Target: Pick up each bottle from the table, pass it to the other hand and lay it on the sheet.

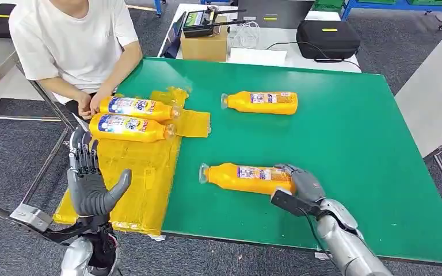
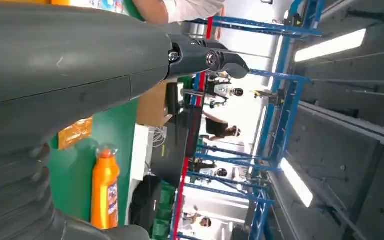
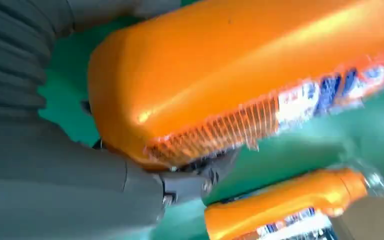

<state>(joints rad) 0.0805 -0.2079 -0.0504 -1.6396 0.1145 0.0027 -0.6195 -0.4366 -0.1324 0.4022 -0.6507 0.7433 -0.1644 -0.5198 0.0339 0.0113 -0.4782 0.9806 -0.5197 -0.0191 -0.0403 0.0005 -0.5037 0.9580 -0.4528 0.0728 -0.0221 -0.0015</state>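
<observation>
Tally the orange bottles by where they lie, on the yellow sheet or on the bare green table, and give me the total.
Bottles on the yellow sheet: 2, the far sheet bottle and the near sheet bottle.
Bottles on the bare green table: 2, the far table bottle and the near table bottle, whose base the right hand grips.
Total: 4 bottles.

Bare yellow sheet [image 1: 132, 178] below two laid bottles [image 1: 128, 118].

Blue-and-white labels on the orange bottles [image 1: 131, 108], print too blurred to read.
</observation>
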